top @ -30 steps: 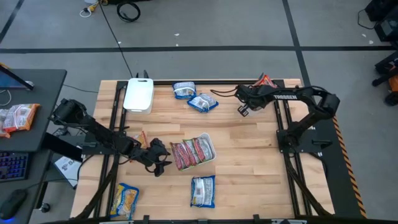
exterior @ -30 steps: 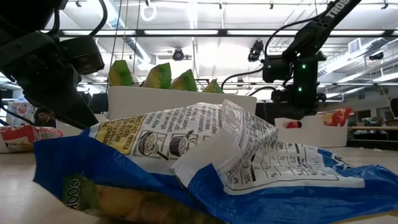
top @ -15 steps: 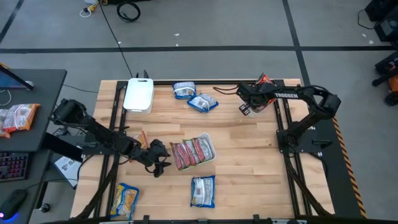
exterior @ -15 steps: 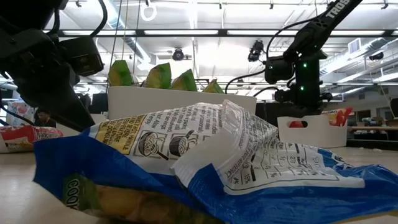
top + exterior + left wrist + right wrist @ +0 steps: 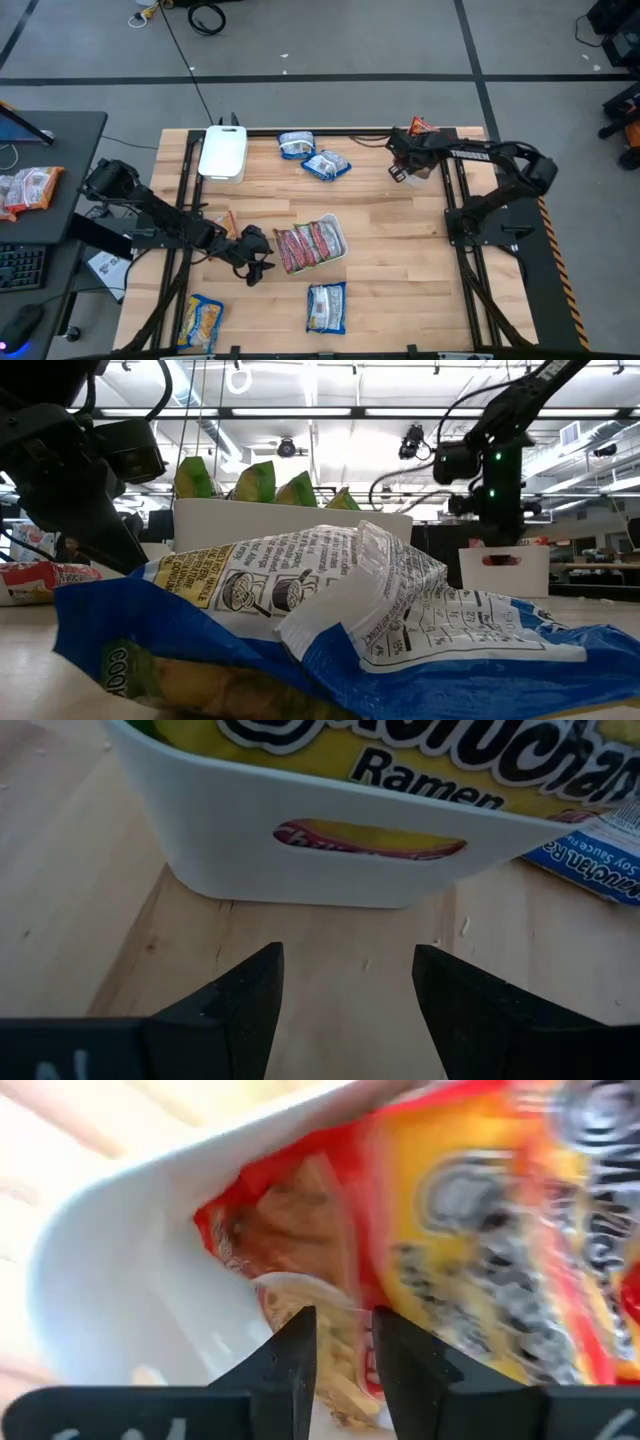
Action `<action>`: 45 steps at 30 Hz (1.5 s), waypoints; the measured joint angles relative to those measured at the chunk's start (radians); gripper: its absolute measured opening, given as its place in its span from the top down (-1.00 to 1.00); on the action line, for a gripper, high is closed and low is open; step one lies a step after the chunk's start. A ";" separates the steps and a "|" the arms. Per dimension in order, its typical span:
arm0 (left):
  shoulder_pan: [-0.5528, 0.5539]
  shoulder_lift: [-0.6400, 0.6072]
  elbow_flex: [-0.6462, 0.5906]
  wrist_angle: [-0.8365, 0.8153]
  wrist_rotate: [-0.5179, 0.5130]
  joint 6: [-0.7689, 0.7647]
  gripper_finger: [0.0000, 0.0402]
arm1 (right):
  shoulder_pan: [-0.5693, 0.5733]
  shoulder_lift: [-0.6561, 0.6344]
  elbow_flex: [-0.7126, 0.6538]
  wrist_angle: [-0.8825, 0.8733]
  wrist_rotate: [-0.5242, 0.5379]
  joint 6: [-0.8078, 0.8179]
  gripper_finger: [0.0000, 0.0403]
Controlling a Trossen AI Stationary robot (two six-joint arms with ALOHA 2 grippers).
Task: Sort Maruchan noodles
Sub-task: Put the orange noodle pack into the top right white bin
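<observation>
My right gripper (image 5: 345,1348) hovers open, pointing down into a white tray (image 5: 120,1280) at the table's far right. In that tray lies an orange-yellow-red noodle packet (image 5: 480,1230), its end (image 5: 418,126) poking over the far rim. My left gripper (image 5: 345,985) stands open and low, just short of the middle tray's wall (image 5: 350,840). That tray (image 5: 340,240) holds red-pink packets (image 5: 308,244) standing on edge. Blue-white packets (image 5: 296,145) (image 5: 326,165) (image 5: 327,307) and a yellow one (image 5: 203,322) lie flat on the table.
An upturned white tray (image 5: 222,152) lies at the far left. One blue-white packet (image 5: 350,620) lies right before the low camera. Bare wood lies between the middle tray and the right arm's base (image 5: 490,225). A side desk (image 5: 40,190) with another packet stands off the table's left.
My right gripper has moved a little up and toward the table's right edge, staying over the far-right tray. In the low view, the orange-red packet's end that stood above that tray's rim has sunk until only a strip shows above it.
</observation>
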State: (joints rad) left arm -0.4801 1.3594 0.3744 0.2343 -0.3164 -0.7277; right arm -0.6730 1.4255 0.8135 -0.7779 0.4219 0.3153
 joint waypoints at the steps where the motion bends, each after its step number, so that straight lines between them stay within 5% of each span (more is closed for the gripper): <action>1: 0.000 0.000 0.000 0.000 0.000 0.000 -0.13 | -0.002 -0.019 0.000 0.000 -0.010 0.019 0.46; 14: 0.000 0.000 0.000 0.000 0.000 0.013 -0.13 | -0.082 -0.134 0.002 -0.050 -0.288 0.344 0.50; 21: -0.039 0.000 0.000 0.000 -0.001 0.014 -0.13 | -0.151 -0.066 0.002 -0.025 -0.387 0.544 0.84; 24: -0.078 0.000 0.000 0.001 -0.024 0.014 -0.13 | -0.156 -0.034 0.003 0.004 -0.347 0.652 0.96; 30: -0.168 0.000 0.000 0.001 -0.122 0.016 -0.13 | -0.151 0.047 0.004 0.011 -0.295 0.777 0.86; 45: -0.205 0.000 0.000 0.001 -0.182 0.004 -0.13 | -0.165 0.121 0.002 0.018 0.008 0.770 0.84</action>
State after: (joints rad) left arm -0.6849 1.3594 0.3748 0.2348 -0.4985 -0.7238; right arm -0.8382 1.5464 0.8154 -0.7597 0.4295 1.0848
